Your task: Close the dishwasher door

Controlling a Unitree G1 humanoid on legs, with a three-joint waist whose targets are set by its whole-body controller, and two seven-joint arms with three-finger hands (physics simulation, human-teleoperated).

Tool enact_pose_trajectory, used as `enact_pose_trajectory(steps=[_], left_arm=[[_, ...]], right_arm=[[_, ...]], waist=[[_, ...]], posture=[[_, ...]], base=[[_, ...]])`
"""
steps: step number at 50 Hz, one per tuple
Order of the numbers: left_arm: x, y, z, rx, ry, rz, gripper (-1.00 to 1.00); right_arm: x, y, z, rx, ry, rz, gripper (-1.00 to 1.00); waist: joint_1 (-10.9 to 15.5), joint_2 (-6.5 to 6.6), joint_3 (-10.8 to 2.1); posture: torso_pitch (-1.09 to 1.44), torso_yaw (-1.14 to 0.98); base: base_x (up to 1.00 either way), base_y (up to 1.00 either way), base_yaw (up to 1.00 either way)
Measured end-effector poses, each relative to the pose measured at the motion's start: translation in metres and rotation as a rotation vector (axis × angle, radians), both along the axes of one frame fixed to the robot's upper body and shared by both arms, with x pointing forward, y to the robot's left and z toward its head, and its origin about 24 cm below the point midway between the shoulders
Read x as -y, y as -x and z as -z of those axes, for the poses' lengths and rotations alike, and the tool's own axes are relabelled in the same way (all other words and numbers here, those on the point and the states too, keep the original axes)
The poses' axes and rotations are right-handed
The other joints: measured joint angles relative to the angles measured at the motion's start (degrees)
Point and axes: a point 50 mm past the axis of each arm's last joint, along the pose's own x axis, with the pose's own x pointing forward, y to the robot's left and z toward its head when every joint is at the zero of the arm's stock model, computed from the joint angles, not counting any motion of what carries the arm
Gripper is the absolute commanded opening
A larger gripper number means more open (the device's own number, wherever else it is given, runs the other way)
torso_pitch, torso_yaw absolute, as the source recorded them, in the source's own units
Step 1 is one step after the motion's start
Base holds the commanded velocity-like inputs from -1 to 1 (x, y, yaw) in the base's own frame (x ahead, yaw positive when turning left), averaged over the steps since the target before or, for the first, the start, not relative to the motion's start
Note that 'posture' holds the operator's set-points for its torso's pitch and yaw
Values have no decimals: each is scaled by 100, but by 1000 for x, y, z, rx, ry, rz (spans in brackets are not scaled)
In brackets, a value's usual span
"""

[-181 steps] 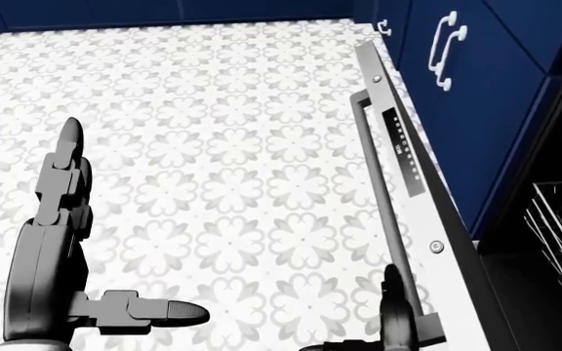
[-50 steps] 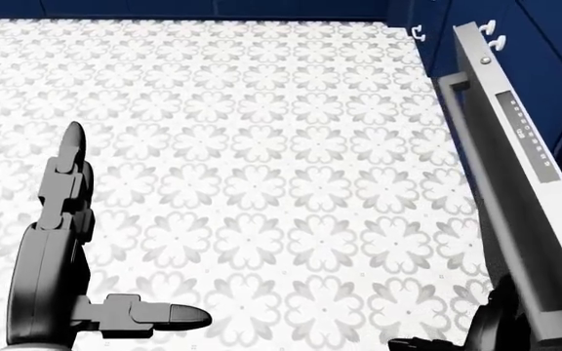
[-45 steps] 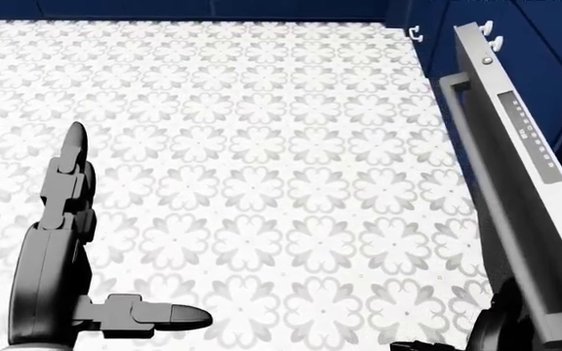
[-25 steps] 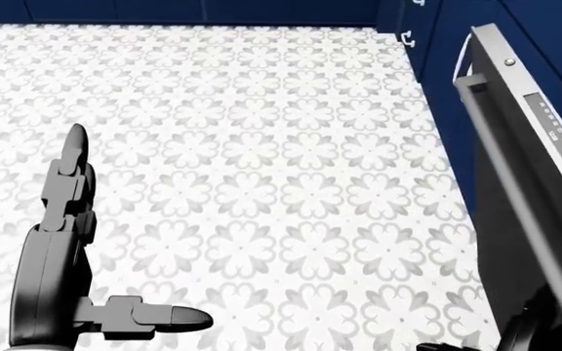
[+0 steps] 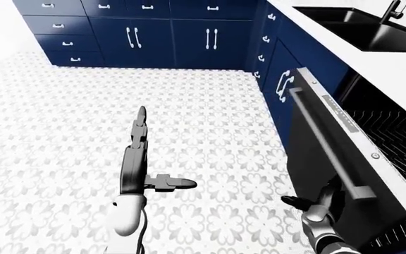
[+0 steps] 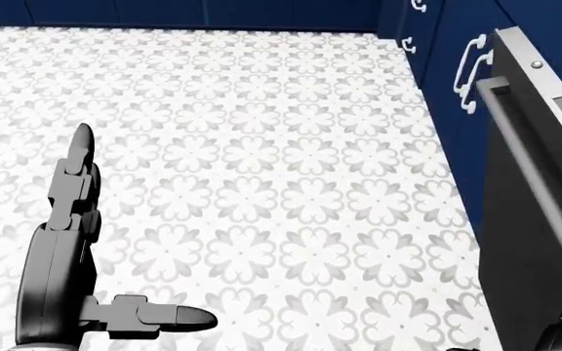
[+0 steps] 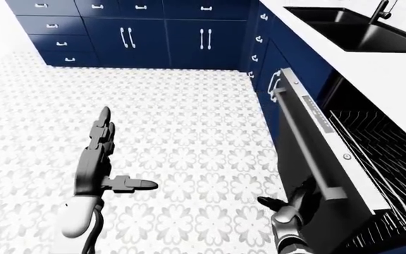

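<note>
The right hand (image 7: pixel 292 207) sits at the lower right of the right-eye view, pressed flat against the outer face of the dishwasher door (image 7: pixel 296 159) just below the near end of its bar handle (image 7: pixel 300 140); the fingers (image 7: pixel 303 197) lie spread against the panel and the thumb (image 7: pixel 268 202) juts out toward the view's left, so the hand is open and grips nothing. The left hand (image 5: pixel 138 159) hangs over the patterned floor (image 5: pixel 62 132) near the middle of the left-eye view, fully open, its fingers straight and pointing toward the view's top, its thumb (image 5: pixel 173 183) extended sideways to the right, touching nothing. The dishwasher door stands partly raised, tilted between flat and upright, hinged along its lower edge at the right side of the views; its top edge carries a strip of control markings (image 7: pixel 317 116). Beyond the door, at the right edge, the wire rack (image 7: pixel 379 148) of the open machine is exposed. Above it runs the white counter (image 5: pixel 344 50) with a dark sink (image 5: pixel 358 26) and faucet (image 5: pixel 393 9). Navy cabinets (image 5: pixel 168 34) with white handles line the top edge and the right side.
</note>
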Motion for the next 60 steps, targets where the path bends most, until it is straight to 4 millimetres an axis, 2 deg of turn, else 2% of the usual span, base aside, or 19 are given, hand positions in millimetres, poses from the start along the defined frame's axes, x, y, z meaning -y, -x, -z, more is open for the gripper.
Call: enact_pose_trajectory(steps=[12,40,60], left_arm=[[-1,0,1,-3,-5,-6,100],[2,0,2,-5,-10,3,100],[3,1,1,-2,-8,2,100]], right_arm=[[18,20,7,-52,-2,98,100],[45,16,-8,-54,23,100,100],[56,11,-16,-100,36,69,100]], waist=[[-81,-5,64],[-51,66,63],[-67,89,71]], posture=[[0,0],[0,0],[0,0]], base=[[0,0,0],[0,0,0],[0,0,0]])
